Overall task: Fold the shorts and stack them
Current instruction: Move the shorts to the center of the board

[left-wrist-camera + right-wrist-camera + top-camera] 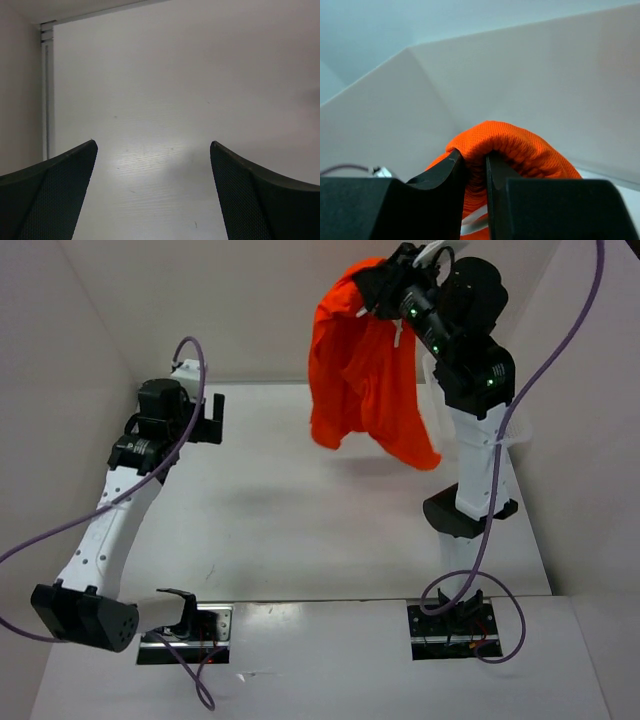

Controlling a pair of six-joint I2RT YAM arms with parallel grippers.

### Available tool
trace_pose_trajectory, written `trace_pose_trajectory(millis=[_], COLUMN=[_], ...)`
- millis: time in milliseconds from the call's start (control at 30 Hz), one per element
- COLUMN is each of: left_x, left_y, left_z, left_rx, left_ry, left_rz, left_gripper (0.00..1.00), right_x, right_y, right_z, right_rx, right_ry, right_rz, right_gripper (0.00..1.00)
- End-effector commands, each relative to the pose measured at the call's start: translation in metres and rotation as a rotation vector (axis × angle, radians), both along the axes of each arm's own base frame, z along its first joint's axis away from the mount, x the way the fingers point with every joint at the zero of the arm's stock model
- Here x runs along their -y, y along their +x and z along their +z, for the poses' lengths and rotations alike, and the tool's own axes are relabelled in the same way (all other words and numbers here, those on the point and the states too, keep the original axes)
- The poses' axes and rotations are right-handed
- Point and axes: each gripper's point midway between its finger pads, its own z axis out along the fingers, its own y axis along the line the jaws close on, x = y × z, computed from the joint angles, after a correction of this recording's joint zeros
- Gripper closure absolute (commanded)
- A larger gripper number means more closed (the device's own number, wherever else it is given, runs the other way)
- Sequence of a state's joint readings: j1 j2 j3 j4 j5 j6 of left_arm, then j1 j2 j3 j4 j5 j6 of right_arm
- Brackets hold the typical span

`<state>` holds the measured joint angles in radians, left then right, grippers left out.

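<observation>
Top view: right arm is reaching up high at the far right. The right fingers (372, 290) are pinching the orange shorts (365, 380) by their top edge. Shorts are hanging bunched in the air, above the far right of the white tabletop (300, 530). Left arm is held well above the table on the left, left fingers (210, 410) spread, well apart from the shorts.

Left wrist view: both fingers are standing wide open over the tabletop.

Right wrist view: fingers are squeezing a ribbed orange fold of the shorts between them, and a bit of white drawstring (475, 220) is showing just below.
</observation>
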<state>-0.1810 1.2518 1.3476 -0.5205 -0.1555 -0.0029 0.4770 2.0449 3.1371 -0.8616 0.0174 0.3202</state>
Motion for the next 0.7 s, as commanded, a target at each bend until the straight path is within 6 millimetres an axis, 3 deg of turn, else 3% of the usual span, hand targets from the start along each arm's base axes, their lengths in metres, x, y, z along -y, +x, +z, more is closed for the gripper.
trace_pose_trajectory(millis=[0, 67, 100, 167, 200, 233, 267, 300, 333, 367, 400, 433, 467, 500, 533, 633, 667], left_x=[-0.029, -0.038, -0.044, -0.049, -0.048, -0.047, -0.045, -0.043, -0.041, -0.041, -0.039, -0.032, -0.028, -0.027, -0.027, -0.021, -0.019], left_y=[-0.01, -0.017, -0.02, -0.027, -0.029, -0.033, -0.035, -0.038, -0.039, -0.039, -0.042, -0.044, -0.047, -0.05, -0.053, -0.062, -0.064], left_z=[0.029, 0.035, 0.033, 0.031, 0.029, 0.027, 0.016, 0.012, 0.002, 0.002, -0.014, -0.022, -0.037, -0.061, -0.074, -0.124, -0.144], left_rx=[0.099, 0.12, 0.117, 0.122, 0.12, 0.113, 0.082, 0.071, 0.047, 0.047, 0.006, -0.014, -0.058, -0.122, -0.166, -0.371, -0.469], left_ry=[-0.001, -0.003, -0.001, -0.001, -0.005, -0.008, -0.008, -0.013, -0.015, -0.015, -0.016, -0.009, -0.003, 0.015, 0.031, 0.069, 0.076], left_rz=[0.084, 0.106, 0.124, 0.137, 0.129, 0.12, 0.112, 0.098, 0.09, 0.09, 0.079, 0.062, 0.048, 0.05, 0.054, 0.029, 0.018], left_gripper=[0.0, 0.0, 0.0, 0.0, 0.0, 0.0, 0.0, 0.0, 0.0, 0.0, 0.0, 0.0, 0.0, 0.0, 0.0, 0.0, 0.0], right_x=[-0.04, -0.048, -0.055, -0.059, -0.065, -0.067, -0.071, -0.068, -0.061, -0.053, -0.03, -0.015, 0.004, 0.037, 0.056, 0.107, 0.116], right_y=[-0.003, -0.001, 0.011, 0.01, 0.023, 0.023, 0.027, 0.029, 0.028, 0.028, 0.033, 0.019, 0.017, 0.019, 0.008, 0.011, 0.016], right_z=[-0.021, -0.038, -0.06, -0.074, -0.108, -0.12, -0.156, -0.175, -0.218, -0.241, -0.265, -0.313, -0.336, -0.354, -0.39, -0.409, -0.409], right_rx=[-0.044, -0.107, -0.165, -0.213, -0.292, -0.313, -0.397, -0.45, -0.563, -0.623, -0.697, -0.817, -0.886, -0.948, -1.038, -1.043, -1.016], right_ry=[-0.042, -0.053, -0.08, -0.105, -0.162, -0.192, -0.256, -0.269, -0.317, -0.338, -0.338, -0.376, -0.375, -0.351, -0.376, -0.517, -0.572], right_rz=[0.142, 0.172, 0.172, 0.194, 0.193, 0.204, 0.221, 0.252, 0.27, 0.271, 0.242, 0.282, 0.252, 0.206, 0.184, 0.005, -0.025], right_gripper=[1.0, 1.0, 1.0, 1.0, 1.0, 1.0, 1.0, 0.93, 0.85, 0.65, 0.28, 0.21, 0.16, 0.0, 0.0, 0.0, 0.0])
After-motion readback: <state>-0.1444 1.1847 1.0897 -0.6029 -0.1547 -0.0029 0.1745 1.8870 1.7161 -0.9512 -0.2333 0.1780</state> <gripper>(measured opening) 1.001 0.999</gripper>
